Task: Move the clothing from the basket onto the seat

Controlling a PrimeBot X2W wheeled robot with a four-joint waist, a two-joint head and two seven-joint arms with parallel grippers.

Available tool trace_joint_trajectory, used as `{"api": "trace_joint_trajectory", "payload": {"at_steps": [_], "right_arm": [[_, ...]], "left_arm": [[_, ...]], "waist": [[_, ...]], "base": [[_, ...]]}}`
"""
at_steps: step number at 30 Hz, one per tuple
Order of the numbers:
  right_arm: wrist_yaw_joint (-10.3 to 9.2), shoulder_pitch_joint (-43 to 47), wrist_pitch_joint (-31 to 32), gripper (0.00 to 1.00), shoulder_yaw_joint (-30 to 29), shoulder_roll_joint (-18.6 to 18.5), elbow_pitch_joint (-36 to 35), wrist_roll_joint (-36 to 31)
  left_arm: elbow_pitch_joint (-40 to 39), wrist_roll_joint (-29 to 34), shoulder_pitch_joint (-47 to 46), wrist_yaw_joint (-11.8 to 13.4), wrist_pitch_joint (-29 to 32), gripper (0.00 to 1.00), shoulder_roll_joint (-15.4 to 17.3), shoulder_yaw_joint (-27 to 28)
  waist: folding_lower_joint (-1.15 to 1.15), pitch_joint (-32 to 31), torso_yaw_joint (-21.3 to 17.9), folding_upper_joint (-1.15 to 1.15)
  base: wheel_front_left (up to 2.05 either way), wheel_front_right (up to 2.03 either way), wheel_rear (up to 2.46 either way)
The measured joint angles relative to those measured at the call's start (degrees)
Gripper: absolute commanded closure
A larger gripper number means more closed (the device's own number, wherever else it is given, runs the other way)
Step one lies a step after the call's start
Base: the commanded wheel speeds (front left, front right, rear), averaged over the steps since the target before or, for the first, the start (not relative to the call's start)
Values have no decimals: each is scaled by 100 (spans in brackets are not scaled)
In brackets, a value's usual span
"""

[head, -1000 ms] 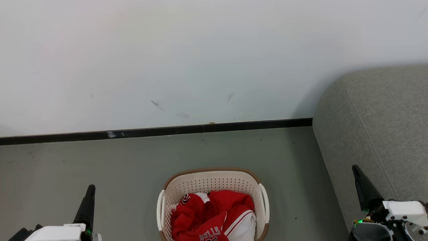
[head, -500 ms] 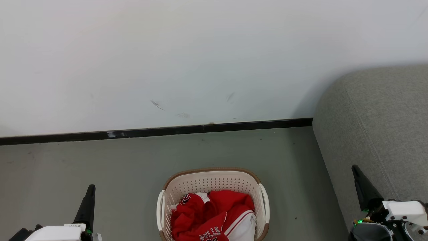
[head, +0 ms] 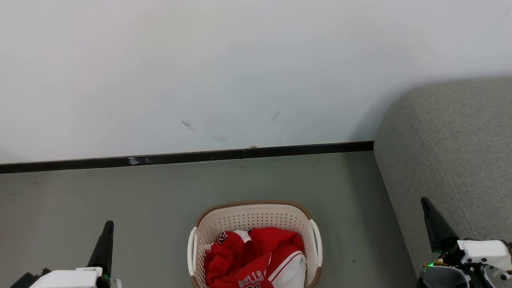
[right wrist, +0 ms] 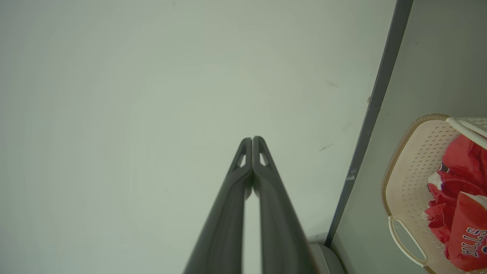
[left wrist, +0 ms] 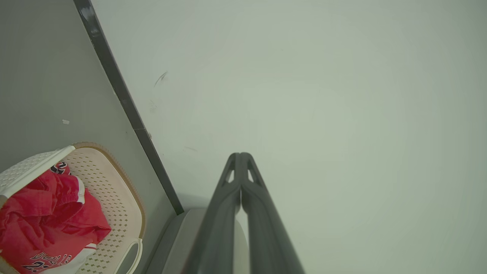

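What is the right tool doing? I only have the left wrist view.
Observer: The right tool is shut, with nothing between its fingers.
Reviewer: Where is it relative to the seat?
Observer: In the head view it shows at the lower right, its dark fingers set against the seat's grey side.
Reviewer: Is any clothing on the seat yet?
Observer: None on the part that shows. The clothing is all in the basket, which stands on the floor to the left of the seat.
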Motion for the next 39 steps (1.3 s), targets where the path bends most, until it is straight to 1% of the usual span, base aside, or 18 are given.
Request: {"api": "trace_joint_trajectory", "payload": {"at_steps": [39], "right_arm": [[0,-1,0,100,-4,2,0,0]], "left_arm": [[0,0,0,0,1,100,-4,7]], "waist": [[0,0,0,0]], "base": [[0,0,0]]}}
